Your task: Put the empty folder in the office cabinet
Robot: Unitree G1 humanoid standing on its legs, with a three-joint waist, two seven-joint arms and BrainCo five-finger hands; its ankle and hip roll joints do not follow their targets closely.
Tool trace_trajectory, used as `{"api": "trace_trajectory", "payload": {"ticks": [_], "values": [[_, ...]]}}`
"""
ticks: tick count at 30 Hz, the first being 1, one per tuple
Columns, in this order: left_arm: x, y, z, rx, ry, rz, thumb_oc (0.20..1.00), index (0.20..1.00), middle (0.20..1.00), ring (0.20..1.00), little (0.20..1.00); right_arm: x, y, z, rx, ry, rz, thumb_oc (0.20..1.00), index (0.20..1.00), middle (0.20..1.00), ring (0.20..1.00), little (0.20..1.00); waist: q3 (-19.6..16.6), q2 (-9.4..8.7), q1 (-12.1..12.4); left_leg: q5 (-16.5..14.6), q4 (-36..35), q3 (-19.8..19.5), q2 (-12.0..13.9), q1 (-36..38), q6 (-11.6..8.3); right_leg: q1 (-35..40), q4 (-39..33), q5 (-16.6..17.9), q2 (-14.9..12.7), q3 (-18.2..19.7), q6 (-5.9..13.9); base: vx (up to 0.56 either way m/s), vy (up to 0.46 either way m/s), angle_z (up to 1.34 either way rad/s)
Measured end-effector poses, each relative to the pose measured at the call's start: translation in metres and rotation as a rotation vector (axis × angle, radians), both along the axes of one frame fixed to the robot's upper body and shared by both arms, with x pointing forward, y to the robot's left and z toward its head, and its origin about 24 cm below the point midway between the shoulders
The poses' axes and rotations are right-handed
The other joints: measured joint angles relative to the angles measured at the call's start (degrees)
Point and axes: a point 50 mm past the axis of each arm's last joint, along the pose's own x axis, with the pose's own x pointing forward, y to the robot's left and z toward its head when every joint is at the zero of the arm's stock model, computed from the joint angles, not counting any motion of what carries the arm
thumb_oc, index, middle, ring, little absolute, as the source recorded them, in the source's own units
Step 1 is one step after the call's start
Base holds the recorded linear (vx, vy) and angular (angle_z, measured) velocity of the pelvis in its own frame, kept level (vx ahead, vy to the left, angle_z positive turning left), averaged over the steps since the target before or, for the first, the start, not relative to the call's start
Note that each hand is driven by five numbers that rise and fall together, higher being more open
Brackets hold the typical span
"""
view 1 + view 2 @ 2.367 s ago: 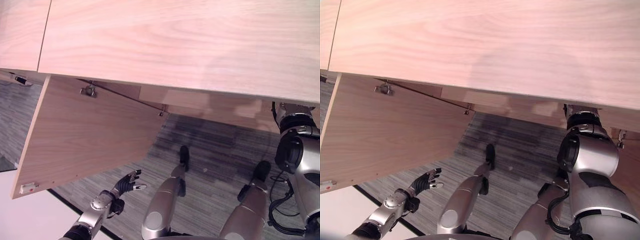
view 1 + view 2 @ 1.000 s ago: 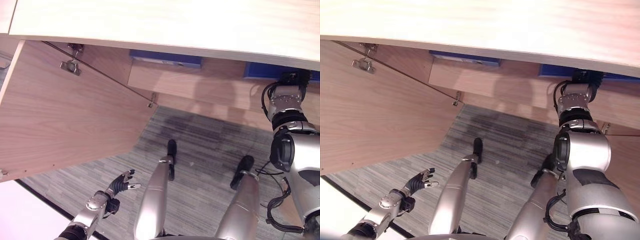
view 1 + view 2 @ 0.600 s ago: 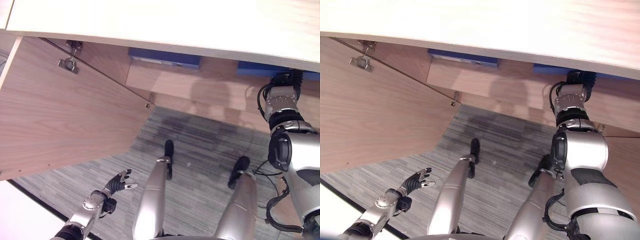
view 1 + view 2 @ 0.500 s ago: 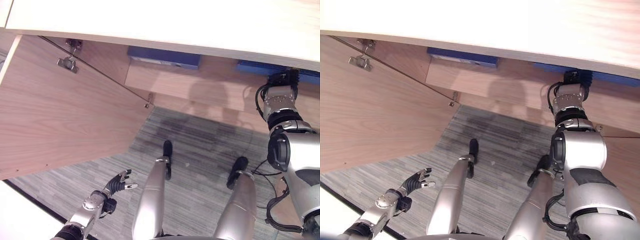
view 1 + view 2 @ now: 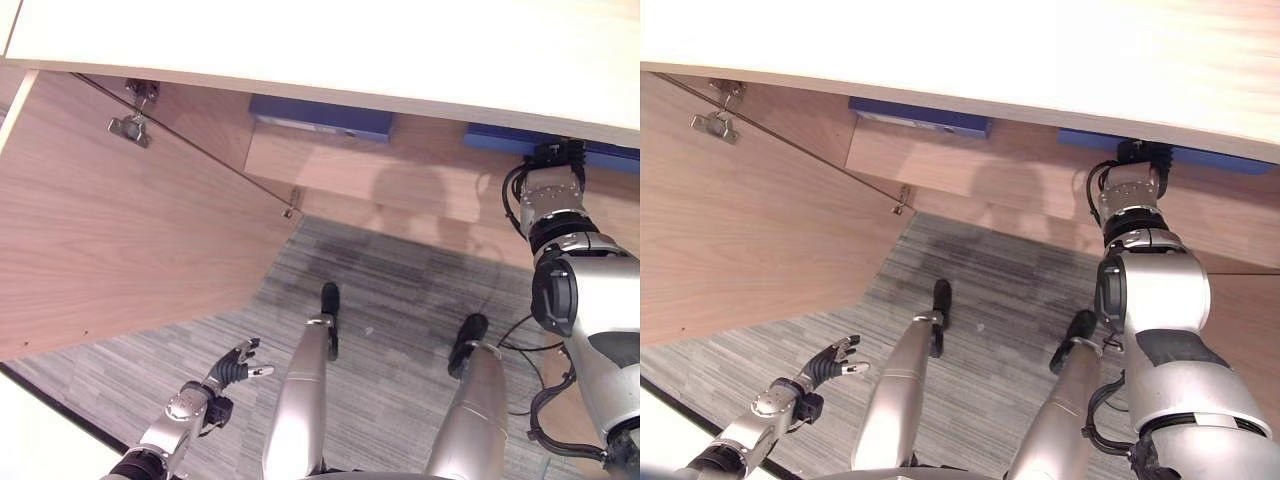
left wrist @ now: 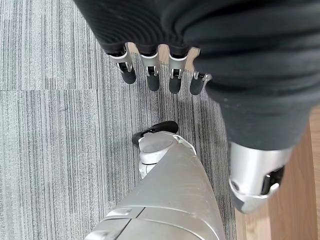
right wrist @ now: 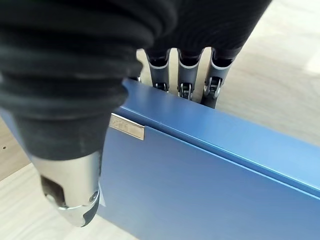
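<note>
Right hand [image 7: 165, 55] has let go of the blue folder [image 7: 210, 175]: its fingers [image 7: 186, 75] still reach over the folder's far edge and the thumb [image 7: 70, 200] is on the near side, but the hand is open, and the arm is stretched forward under the pale counter [image 5: 330, 40] into the open office cabinet [image 5: 420, 190]. The cabinet door [image 5: 130, 220] stands wide open on the left side, with its hinge [image 5: 128, 128] visible near the top. A second blue folder [image 5: 320, 117] already lies on the shelf inside, well apart from the one at the right hand. The biggest risk, I think, is that the right hand catches on the folder or the underside of the counter as it draws back, because this opening is low; then it may knock the folder askew. A smaller risk is that the folder tips off the shelf to the carpet floor [image 5: 400, 300]. Left hand [image 5: 232, 368] hangs low beside the door with its fingers relaxed and apart, holding nothing.
</note>
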Motion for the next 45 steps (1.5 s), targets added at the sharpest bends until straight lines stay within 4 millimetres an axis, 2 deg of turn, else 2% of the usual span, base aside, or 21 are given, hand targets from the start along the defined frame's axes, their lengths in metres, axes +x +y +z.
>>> {"api": "trace_trajectory", "payload": {"ticks": [4,8,10,14,20,23,26,35,39,45], "values": [[0.0,0.0,0.0,-0.004,0.0,0.004,1.0,1.0,1.0,1.0,1.0,-0.001,-0.002,0.0,-0.043,0.029,0.016,1.0,1.0,1.0,1.0,1.0,-0.01,-0.02,0.04,0.11,-0.23,-0.19,0.0,0.03,-0.14,-0.01,0.06,-0.01,0.04,-0.13,0.0,0.0,-0.035,0.01],[-0.002,0.002,-0.001,-0.005,0.007,0.008,1.0,1.0,1.0,1.0,1.0,-0.005,-0.015,0.0,-0.145,0.123,0.05,1.0,1.0,1.0,1.0,1.0,-0.04,-0.08,0.3,0.16,-0.31,-0.33,-0.02,-0.13,-0.2,-0.03,0.11,-0.05,-0.01,-0.29,0.0,0.0,-0.009,0.01],[-0.005,0.003,-0.002,-0.006,0.018,0.005,1.0,1.0,1.0,1.0,1.0,-0.007,-0.021,0.007,-0.175,0.156,0.056,1.0,1.0,1.0,1.0,1.0,-0.04,-0.08,0.33,0.23,-0.49,-0.38,-0.03,-0.22,-0.31,-0.15,0.08,-0.07,-0.02,-0.35,-0.01,0.0,0.0,0.0],[-0.01,0.003,-0.005,-0.008,0.034,0.007,1.0,1.0,1.0,1.0,1.0,-0.007,-0.022,0.017,-0.254,0.174,0.068,1.0,1.0,1.0,1.0,1.0,-0.05,-0.12,0.31,0.26,-0.73,-0.44,-0.03,-0.23,-0.35,-0.2,0.08,-0.21,-0.01,-0.46,-0.01,0.0,0.0,0.0],[-0.012,0.004,-0.006,-0.013,0.048,0.001,1.0,1.0,1.0,1.0,1.0,-0.008,-0.023,0.013,-0.269,0.201,0.081,1.0,1.0,1.0,1.0,1.0,-0.05,-0.11,0.27,0.38,-1.37,-0.5,-0.03,0.27,-0.49,0.14,-0.15,-0.24,0.03,-0.7,-0.04,0.0,0.0,0.0],[-0.012,0.004,-0.006,-0.012,0.054,0.003,1.0,1.0,1.0,1.0,1.0,-0.011,-0.027,-0.001,-0.255,0.228,0.086,1.0,1.0,1.0,1.0,1.0,-0.03,-0.14,0.37,0.81,-2.6,-0.54,-0.02,1.98,-0.75,1.62,-0.78,-0.22,0.07,-1.13,-0.05,0.0,-0.006,0.02],[-0.012,0.002,-0.007,-0.016,0.062,0.0,1.0,1.0,1.0,1.0,1.0,-0.02,-0.033,-0.038,-0.161,0.268,0.074,1.0,1.0,1.0,1.0,1.0,-0.01,-0.17,0.39,2.3,-6.91,-0.76,-0.02,6.7,-0.96,6.2,-3.78,-0.09,0.22,-2.64,0.13,0.02,-0.006,0.06],[-0.013,0.002,-0.009,-0.017,0.073,0.007,1.0,1.0,1.0,1.0,1.0,-0.041,-0.037,-0.098,0.014,0.38,-0.007,1.0,1.0,1.0,1.0,1.0,-0.9,-0.29,1.41,4.86,-15.85,-0.43,-0.03,16.55,-1.12,16.5,-11.79,2.4,0.84,-5.84,0.91,-0.01,0.014,0.02],[-0.017,0.007,-0.013,-0.005,0.093,0.024,1.0,1.0,1.0,1.0,1.0,-0.041,-0.027,-0.108,0.073,0.401,-0.034,1.0,1.0,1.0,1.0,1.0,-2.09,-0.38,1.63,4.86,-16.89,-0.76,-0.13,17.69,-1.09,18.58,-13.82,2.81,0.89,-6.71,1.23,0.01,0.032,0.06],[-0.024,0.009,-0.021,0.011,0.13,0.061,1.0,1.0,1.0,1.0,1.0,-0.027,0.01,-0.112,0.088,0.394,-0.014,1.0,1.0,1.0,1.0,1.0,-3.09,0.23,1.53,4.91,-17.25,-0.49,-0.2,18.2,-0.98,19.3,-15.02,3.43,1.01,-6.79,1.44,-0.01,0.052,-0.02]]}}
